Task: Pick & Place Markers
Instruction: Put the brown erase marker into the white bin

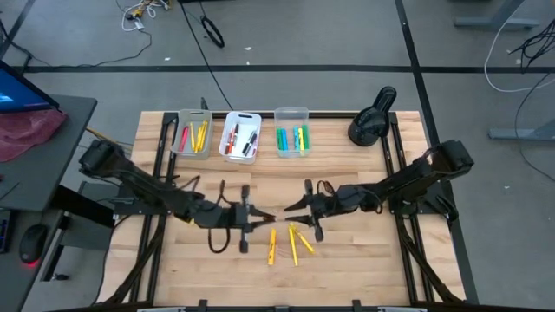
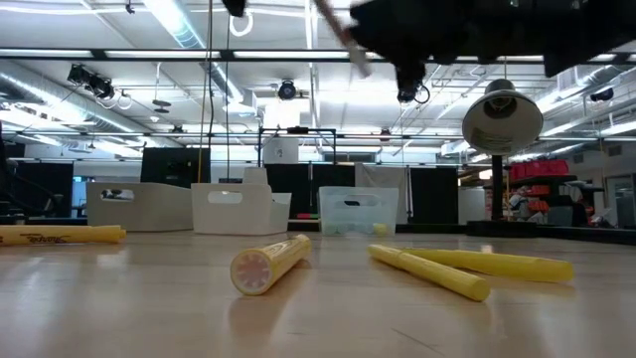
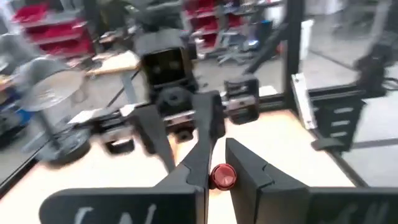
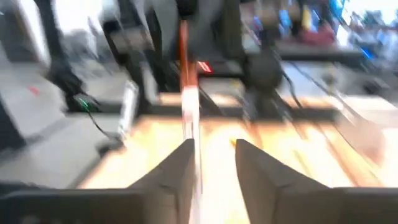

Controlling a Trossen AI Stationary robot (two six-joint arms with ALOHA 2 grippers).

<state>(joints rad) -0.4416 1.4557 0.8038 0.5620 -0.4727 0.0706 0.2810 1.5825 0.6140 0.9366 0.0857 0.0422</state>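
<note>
Four yellow markers (image 1: 293,243) loose on table, left gripper (image 1: 260,217) pinching red-capped marker (image 3: 222,177).

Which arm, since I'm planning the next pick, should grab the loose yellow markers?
Right: the right pincer, open, sits beside the yellow markers; the left pincer is shut on a red marker.

4 yellow markers (image 1: 293,243) lie loose mid-table.
</note>
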